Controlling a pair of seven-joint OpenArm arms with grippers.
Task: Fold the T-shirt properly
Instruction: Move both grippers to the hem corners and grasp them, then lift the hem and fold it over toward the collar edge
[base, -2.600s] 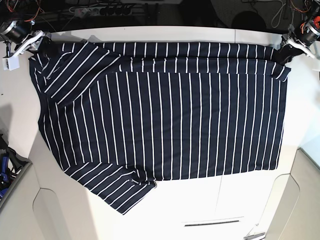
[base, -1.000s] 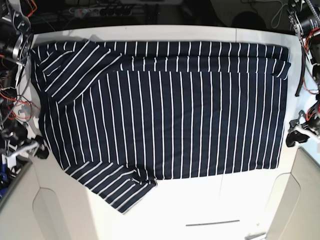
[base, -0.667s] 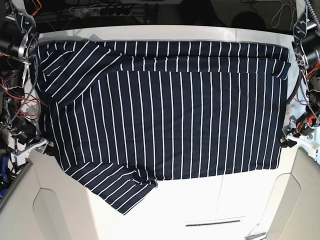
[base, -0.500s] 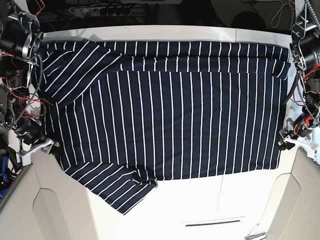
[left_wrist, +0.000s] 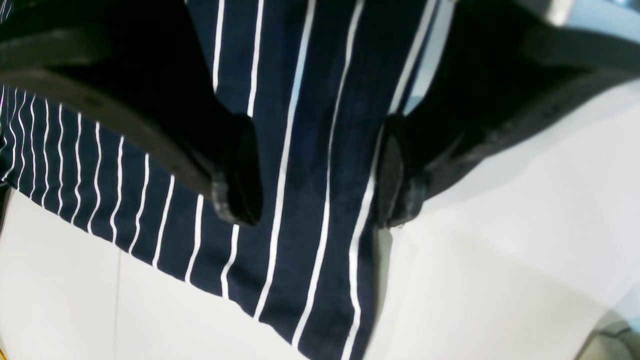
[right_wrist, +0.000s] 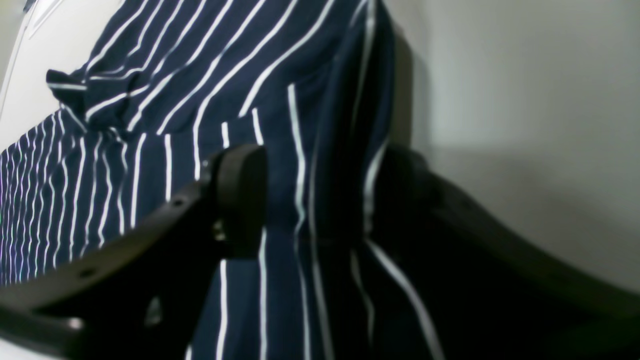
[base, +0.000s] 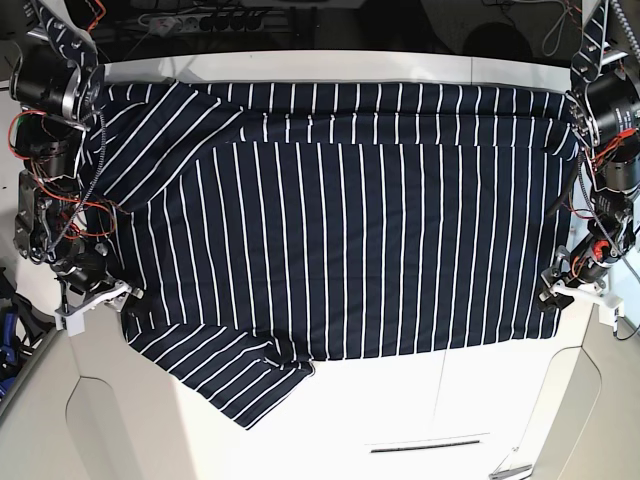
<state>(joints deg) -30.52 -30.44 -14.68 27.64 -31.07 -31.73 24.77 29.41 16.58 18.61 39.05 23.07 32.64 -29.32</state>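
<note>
The dark navy T-shirt (base: 330, 220) with thin white stripes lies spread flat on the white table (base: 400, 400), one sleeve pointing to the front left. My left gripper (base: 556, 293) is at the shirt's right side edge near the front corner. In the left wrist view it is open (left_wrist: 317, 170), its fingers (left_wrist: 240, 170) straddling the shirt's edge (left_wrist: 310, 260). My right gripper (base: 118, 296) is at the shirt's left side edge above the sleeve. In the right wrist view it is open (right_wrist: 320, 195) with a raised bit of striped fabric (right_wrist: 300, 125) between the fingers (right_wrist: 240, 195).
A power strip (base: 200, 20) and cables lie behind the table's far edge. A thin slot (base: 425, 445) is in the table near the front. Blue tools (base: 8, 335) sit off the left edge. Bare white table shows in front of the shirt.
Both arms have left the shirt's far corners and come down along its sides. In the last second both grippers moved inward onto the shirt's side edges near the front.
</note>
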